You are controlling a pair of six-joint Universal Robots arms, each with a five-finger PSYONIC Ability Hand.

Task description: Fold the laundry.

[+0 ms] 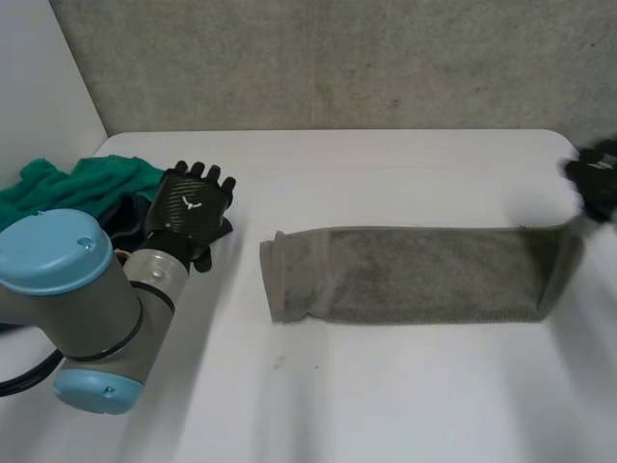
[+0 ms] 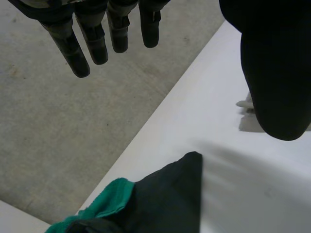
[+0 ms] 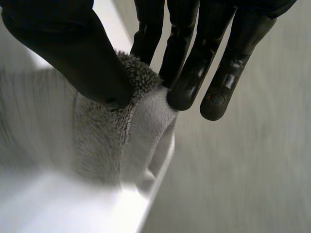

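Note:
A grey fleecy towel lies folded into a long strip across the middle of the white table. My right hand is at the table's right edge, lifting the strip's right end. In the right wrist view its thumb and fingers pinch the grey towel at that end. My left hand hovers over the table's left side with straight fingers, holding nothing, just above a dark cloth.
A pile of green cloth and dark cloth lies at the table's far left, next to my left hand. The dark cloth peeks from under the green one. A grey floor shows beyond the table.

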